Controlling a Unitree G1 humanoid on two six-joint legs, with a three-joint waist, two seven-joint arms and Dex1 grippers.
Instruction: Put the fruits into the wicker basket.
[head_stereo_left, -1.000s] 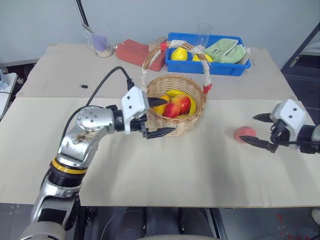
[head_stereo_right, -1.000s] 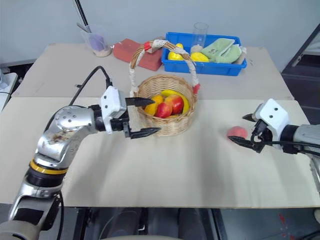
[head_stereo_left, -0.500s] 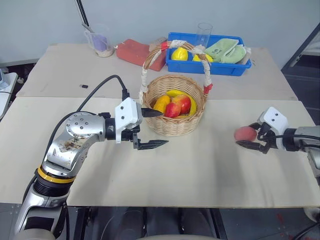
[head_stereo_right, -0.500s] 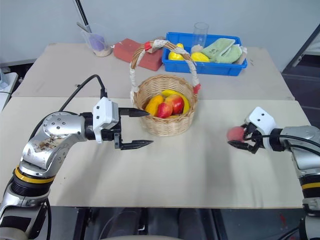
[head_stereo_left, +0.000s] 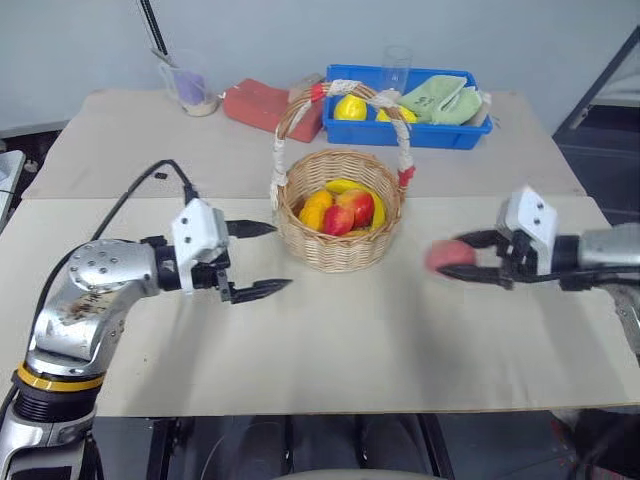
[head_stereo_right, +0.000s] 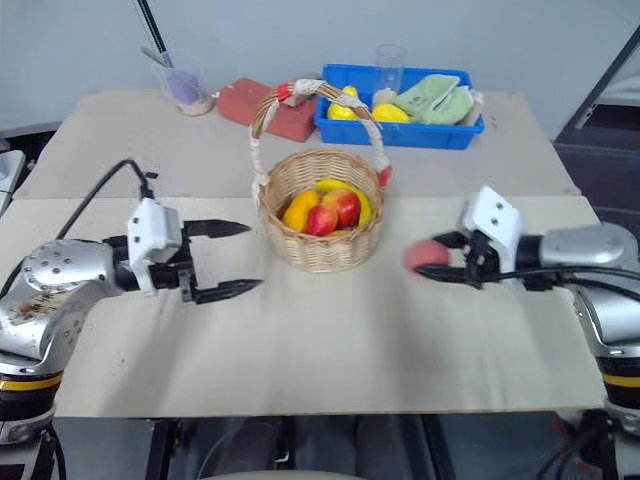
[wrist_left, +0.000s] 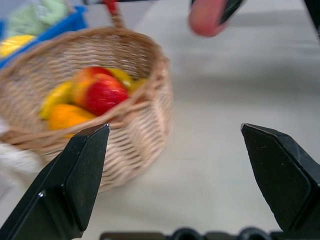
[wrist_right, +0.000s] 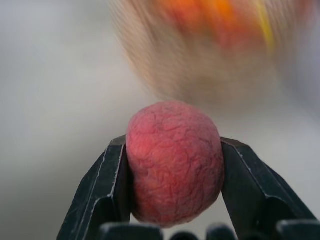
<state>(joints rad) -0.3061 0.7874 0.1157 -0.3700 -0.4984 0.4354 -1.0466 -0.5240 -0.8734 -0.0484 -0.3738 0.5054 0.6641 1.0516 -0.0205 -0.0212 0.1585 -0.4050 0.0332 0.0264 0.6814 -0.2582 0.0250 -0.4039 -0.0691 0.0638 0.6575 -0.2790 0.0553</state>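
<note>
Wicker basket (head_stereo_left: 340, 225) stands between left gripper (head_stereo_left: 258, 260) and peach (head_stereo_left: 448, 255)

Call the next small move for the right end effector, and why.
Probably carry on toward the wicker basket until over its opening, then release. The right end effector grips the pink peach between both fingers, off the table and beside the basket rather than above it. The arched handle spans the middle, so approach from one side of it. The left end effector hangs open, away from the basket.

One wicker basket (head_stereo_left: 340, 215), one peach (head_stereo_left: 448, 254), one blue tray (head_stereo_left: 408, 133), two cups (head_stereo_left: 187, 85).
</note>
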